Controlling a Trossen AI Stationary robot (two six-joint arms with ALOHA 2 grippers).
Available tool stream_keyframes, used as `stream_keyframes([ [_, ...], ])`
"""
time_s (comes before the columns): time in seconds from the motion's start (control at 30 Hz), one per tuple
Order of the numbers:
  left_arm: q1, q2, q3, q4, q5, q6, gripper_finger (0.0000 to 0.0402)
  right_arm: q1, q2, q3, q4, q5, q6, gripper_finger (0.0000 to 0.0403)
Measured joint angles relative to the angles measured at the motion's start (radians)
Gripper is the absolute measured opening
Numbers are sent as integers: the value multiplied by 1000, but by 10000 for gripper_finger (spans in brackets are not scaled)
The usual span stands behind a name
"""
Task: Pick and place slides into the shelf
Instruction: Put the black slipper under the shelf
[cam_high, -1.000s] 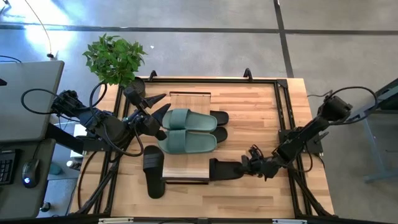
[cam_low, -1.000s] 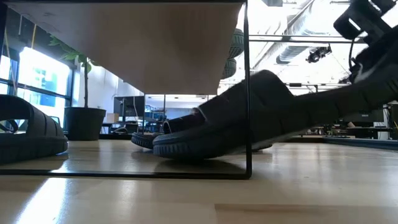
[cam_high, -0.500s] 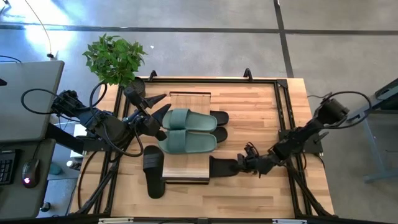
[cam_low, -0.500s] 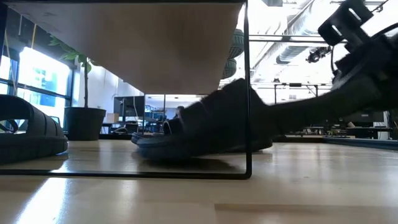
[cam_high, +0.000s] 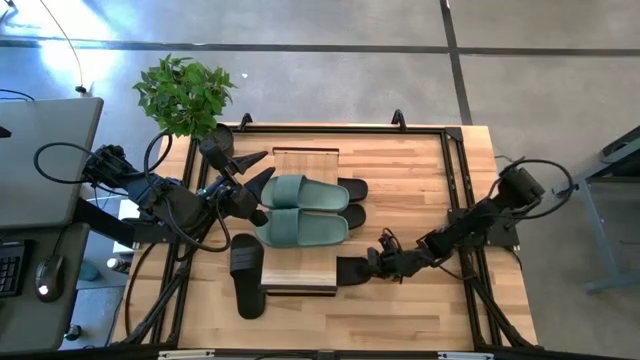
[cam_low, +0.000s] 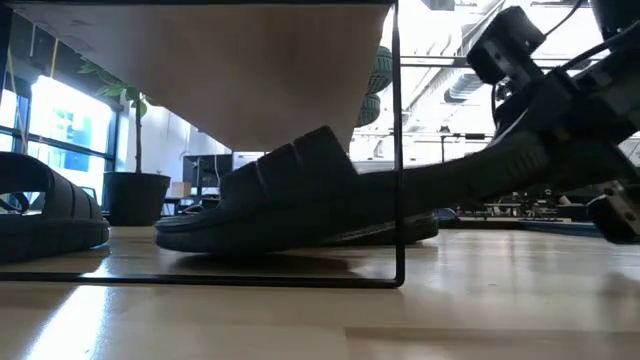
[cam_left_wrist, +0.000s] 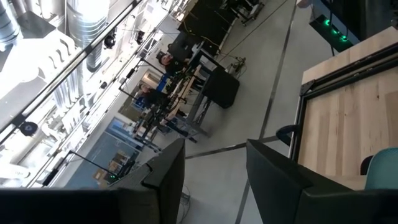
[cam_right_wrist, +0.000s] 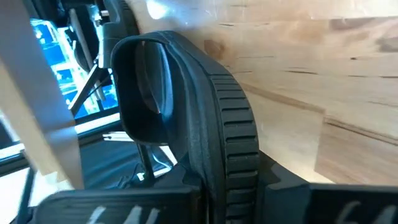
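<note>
i'm holding the heel of a black slide (cam_high: 352, 270) in the right gripper (cam_high: 385, 264), jaws pinched narrow on it, its toe lying under the shelf (cam_high: 302, 222) plank. left gripper (cam_high: 245, 160) is waiting near the green pair (cam_high: 303, 210), jaws part open. i'm risking the strap snagging on the shelf's thin black frame (cam_low: 397, 150).

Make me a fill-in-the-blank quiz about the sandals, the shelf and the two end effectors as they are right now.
1. The right end effector is shut on a ____ sandal.
2. That sandal is partly ____ the shelf.
3. The pair on top of the shelf is ____.
4. The left end effector is ____ and holds nothing.

Missing words: black; under; green; open
</note>
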Motion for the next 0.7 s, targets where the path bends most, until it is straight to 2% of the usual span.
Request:
stream_keyframes([
  [0.33,0,0,0,0,7,0,154,-19,101,81,29,15,0,38],
  [0.7,0,0,0,-5,7,0,154,-71,141,156,9,-65,-79,37],
])
